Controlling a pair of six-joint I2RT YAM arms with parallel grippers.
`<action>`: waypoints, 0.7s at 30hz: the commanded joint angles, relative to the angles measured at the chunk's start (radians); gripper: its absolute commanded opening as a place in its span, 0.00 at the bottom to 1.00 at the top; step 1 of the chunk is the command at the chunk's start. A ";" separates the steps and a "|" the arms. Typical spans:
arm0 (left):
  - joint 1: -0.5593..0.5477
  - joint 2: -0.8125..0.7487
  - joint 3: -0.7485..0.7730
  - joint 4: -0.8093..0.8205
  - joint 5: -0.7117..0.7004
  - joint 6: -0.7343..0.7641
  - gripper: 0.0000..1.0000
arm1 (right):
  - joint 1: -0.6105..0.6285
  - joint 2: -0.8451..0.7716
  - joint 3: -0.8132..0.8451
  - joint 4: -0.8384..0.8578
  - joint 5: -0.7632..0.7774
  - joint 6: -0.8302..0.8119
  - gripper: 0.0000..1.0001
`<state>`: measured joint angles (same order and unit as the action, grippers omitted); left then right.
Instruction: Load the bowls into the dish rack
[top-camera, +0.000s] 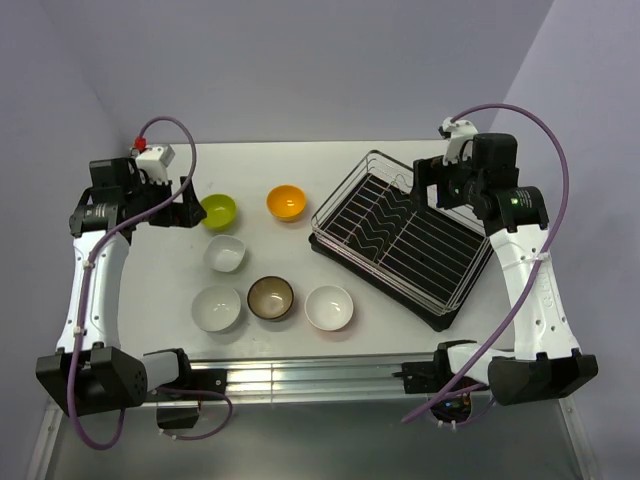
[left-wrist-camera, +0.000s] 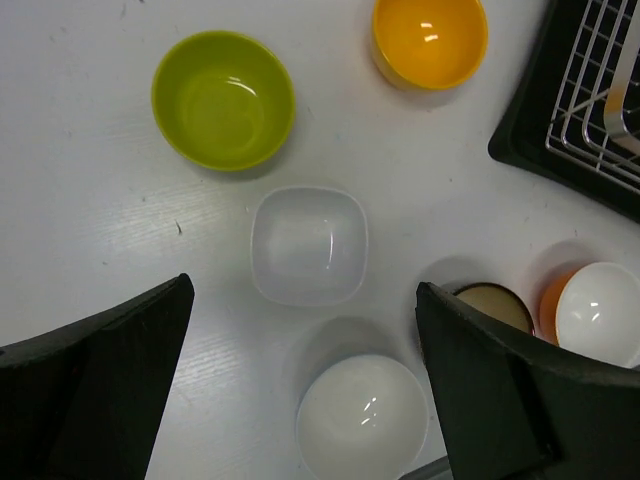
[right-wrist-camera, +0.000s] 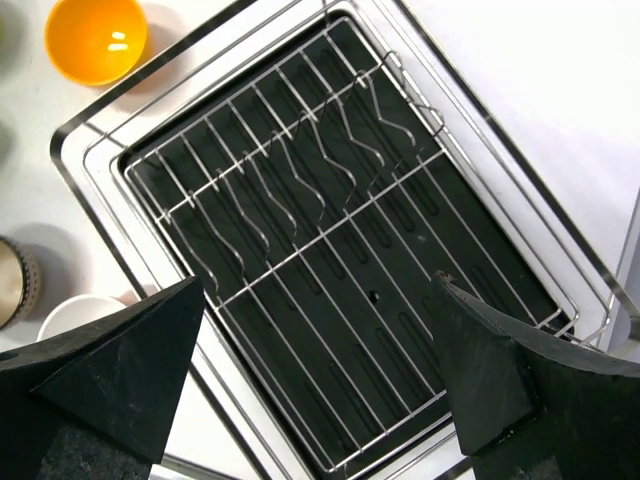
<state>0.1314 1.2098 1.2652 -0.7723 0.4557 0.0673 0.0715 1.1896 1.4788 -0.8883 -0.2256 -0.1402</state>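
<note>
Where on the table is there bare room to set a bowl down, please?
Bare table lies along the far edge behind the green bowl and orange bowl, and left of the white bowls. The dish rack holds nothing. Crowded: the near row, brown bowl close between two white ones.

— Was there any writing, label, brand name, number or sign to read in the three views?
— No, none could be read on anything in them.
</note>
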 joint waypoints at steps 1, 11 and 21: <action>-0.001 -0.023 -0.021 -0.057 0.052 0.112 0.99 | -0.001 -0.013 0.005 -0.032 -0.044 -0.025 1.00; 0.048 -0.021 -0.190 -0.266 -0.035 0.534 0.97 | 0.004 -0.005 -0.054 -0.031 -0.138 -0.012 1.00; 0.047 -0.029 -0.403 -0.179 -0.106 0.588 0.85 | 0.025 0.022 -0.069 -0.017 -0.175 0.019 1.00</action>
<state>0.1761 1.1870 0.8909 -0.9913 0.3618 0.6056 0.0837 1.2133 1.4143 -0.9264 -0.3744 -0.1410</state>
